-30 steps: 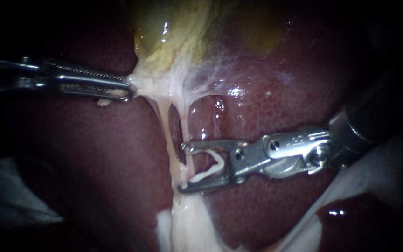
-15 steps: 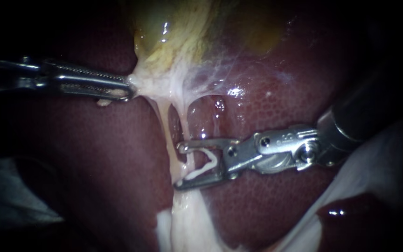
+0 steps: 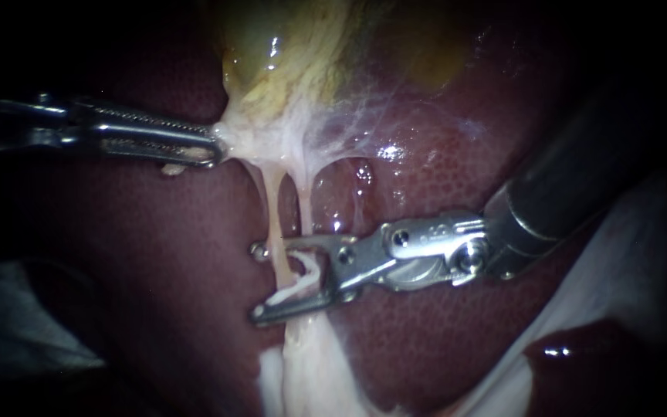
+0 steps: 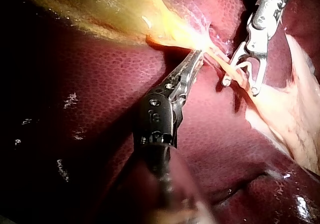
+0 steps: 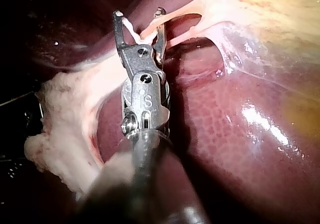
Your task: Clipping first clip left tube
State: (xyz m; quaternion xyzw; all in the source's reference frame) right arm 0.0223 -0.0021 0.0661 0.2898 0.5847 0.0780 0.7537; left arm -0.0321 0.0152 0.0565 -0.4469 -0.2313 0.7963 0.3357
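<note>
- the liver (image 3: 441, 185) takes up most of the room: dark red, wet, finely mottled, and lying under and all around both instruments. beyond the right instrument's jaw tips there is only bare liver surface, with open room there.
- the gallbladder (image 3: 287, 46) sits above the left instrument's tip. it is yellow-green and glossy, and white webby strands run off its lower edge.
- a lump of pale, ragged tissue (image 3: 310, 371) lies just past the right instrument's lower jaw.
- the right instrument (image 3: 256, 282) has a dark shaft and bright metal hinged jaws. the jaws stand wide apart, carrying the clip between them and straddling the left tube, with their tips just beyond it.
- the left instrument (image 3: 211, 148) is slim with ridged jaws. they are clamped on the white tissue at the gallbladder's lower edge and pull it taut.
- the left tube (image 3: 274, 216) is a thin, pale, stretched cord. its long axis runs from beside the left instrument's jaws to between the right instrument's jaws, which it crosses almost squarely.
- a second thin tube (image 3: 305, 205) runs just beside it, deeper inside the right jaws.
- the clip (image 3: 296, 284) is small, white and v-shaped. it opens toward the jaw tips, with the left tube at its mouth.
</note>
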